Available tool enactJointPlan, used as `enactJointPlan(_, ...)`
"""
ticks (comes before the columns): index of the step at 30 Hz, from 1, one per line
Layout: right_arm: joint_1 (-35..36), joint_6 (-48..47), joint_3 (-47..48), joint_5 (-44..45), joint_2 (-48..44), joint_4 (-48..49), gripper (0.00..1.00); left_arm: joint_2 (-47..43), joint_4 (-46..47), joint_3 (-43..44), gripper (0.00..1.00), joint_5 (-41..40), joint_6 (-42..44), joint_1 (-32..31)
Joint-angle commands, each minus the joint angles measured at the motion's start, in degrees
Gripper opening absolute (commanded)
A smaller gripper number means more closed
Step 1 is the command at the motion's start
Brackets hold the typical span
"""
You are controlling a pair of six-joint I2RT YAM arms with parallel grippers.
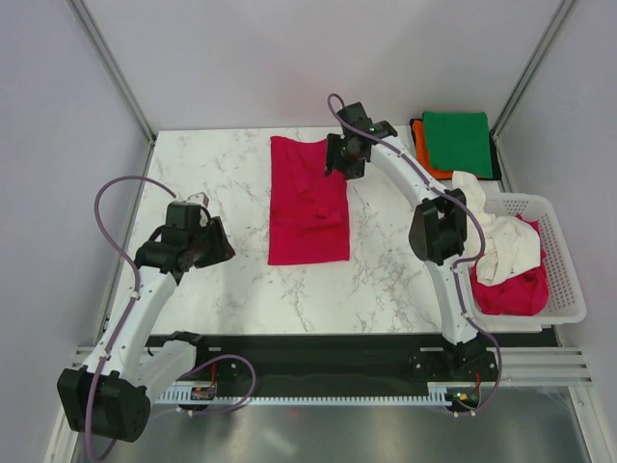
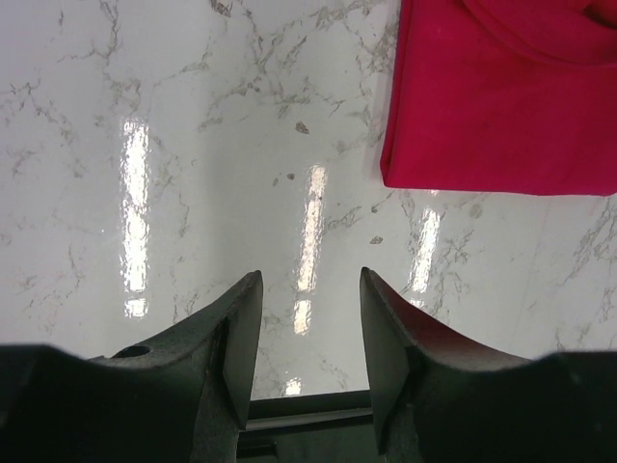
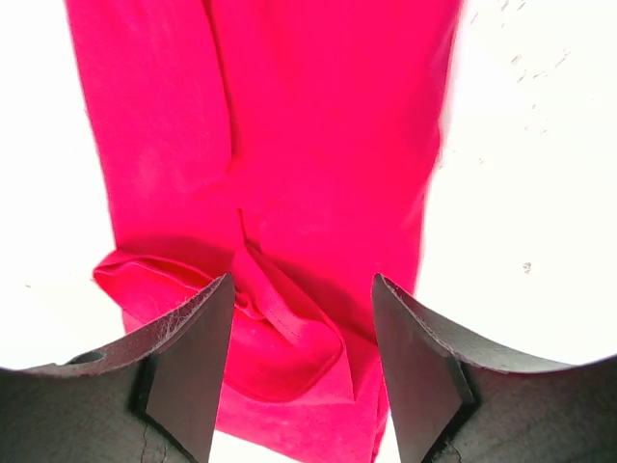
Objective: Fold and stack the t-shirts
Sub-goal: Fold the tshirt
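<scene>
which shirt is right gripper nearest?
The crimson-red shirt spread mid-table: right gripper is open over its far end. The green shirt and orange shirt are stacked aside; white shirt and second red shirt lie in the basket.

Both arms share one build: white tubular links joined by bulky black joint housings. The left arm (image 1: 135, 304) ends in a black base block just off the near edge of the marble table (image 1: 231, 280), and the right arm (image 1: 451, 289) has a black base at that same edge. A thin lilac cable (image 1: 111, 198) loops loosely along each arm. A small green light (image 1: 369, 123) glows on the right wrist, over the table's far side. The left gripper (image 2: 308, 280) and right gripper (image 3: 302, 280) are matte black, with wedge-shaped fingers (image 3: 188, 357) and flat inner faces.
</scene>
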Motion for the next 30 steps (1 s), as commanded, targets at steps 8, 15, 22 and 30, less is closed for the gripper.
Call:
enactJointPlan(8, 7.16, -0.28, -23.57, -4.11, -18.95, 9.69, 0.66, 1.44, 3.12, 0.15, 0.51, -0.09, -0.48, -0.02)
enactJointPlan(15, 12.89, 0.07, -32.12, -4.11, -18.0, 11.81, 0.65, 0.83, 3.12, -0.11, 0.5, -0.35, -0.57, -0.02)
enactJointPlan(22, 12.81, -0.98, -29.93, -3.5, -11.59, 11.55, 0.65, -0.67, 3.12, -0.29, 0.5, -1.05, -0.92, -0.02)
enactJointPlan(30, 7.98, -2.65, -22.65, -4.55, -5.26, 10.23, 0.66, -0.4, 3.12, -0.29, 0.5, -1.05, -0.75, -0.02)
